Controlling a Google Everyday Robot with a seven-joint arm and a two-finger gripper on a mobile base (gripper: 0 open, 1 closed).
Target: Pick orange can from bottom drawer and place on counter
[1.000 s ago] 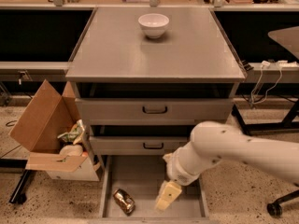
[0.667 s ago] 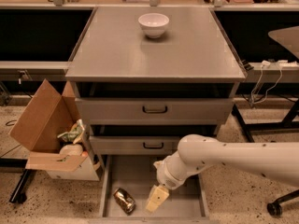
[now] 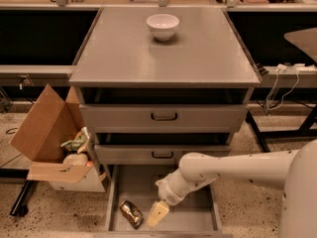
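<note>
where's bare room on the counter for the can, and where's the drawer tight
The counter is bare everywhere but the white bowl at its back centre: the stretch between bowl and front edge, plus strips either side. In the bottom drawer, the orange can lies front left with the gripper close on its right; that corner is crowded.

Cream hand (image 3: 158, 213) over the grey bottom drawer (image 3: 198, 217) beside the bronze orange can (image 3: 131, 213); white bowl (image 3: 162, 26) on grey counter (image 3: 148, 58).

the shiny metal orange can (image 3: 131, 213) lies in the matt grey metal bottom drawer (image 3: 195, 218), just left of the smooth pale plastic gripper (image 3: 157, 214); the counter (image 3: 148, 58) is matt too.
</note>
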